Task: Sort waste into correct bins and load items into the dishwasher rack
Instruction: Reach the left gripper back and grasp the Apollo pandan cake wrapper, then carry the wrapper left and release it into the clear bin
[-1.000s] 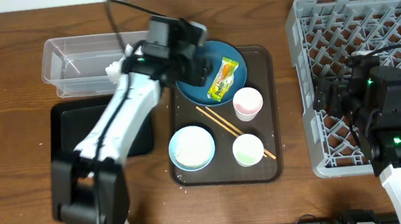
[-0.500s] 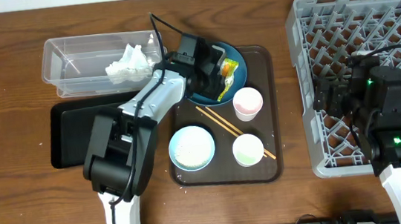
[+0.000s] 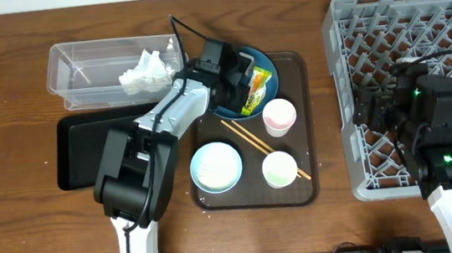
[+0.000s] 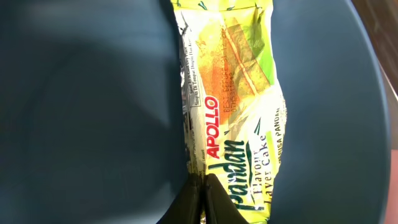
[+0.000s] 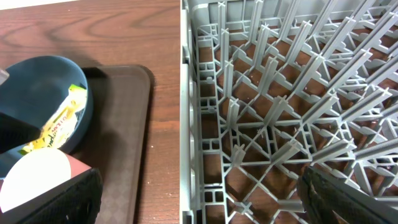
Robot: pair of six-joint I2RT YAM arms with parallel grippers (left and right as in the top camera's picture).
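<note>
A yellow-green snack wrapper [image 3: 257, 88] [image 4: 239, 106] lies on the round dark-blue plate [image 3: 224, 108] [image 4: 81, 112]. My left gripper [image 3: 242, 76] [image 4: 203, 198] is down on the plate, shut, its two dark tips pinching the wrapper's silvery left edge. Crumpled white tissue [image 3: 144, 70] lies in the clear tub [image 3: 77, 75]; the black tray [image 3: 77, 150] sits below it. My right gripper [image 3: 367, 111] [image 5: 199, 205] hovers wide open over the left edge of the grey dishwasher rack [image 3: 417, 22] [image 5: 280, 93], holding nothing.
On the brown serving tray [image 3: 297, 94] stand a white bowl [image 3: 216, 166], a pinkish cup [image 3: 280, 116], a greenish cup [image 3: 280, 170] and chopsticks [image 3: 253, 140]. The pinkish cup [image 5: 37, 180] shows beside my right gripper's left finger. Rice grains dot the table near the tray's front.
My left arm came down onto the plate and its jaws closed on the wrapper's edge. The tissue in the tub came into sight. The right arm stayed still.
</note>
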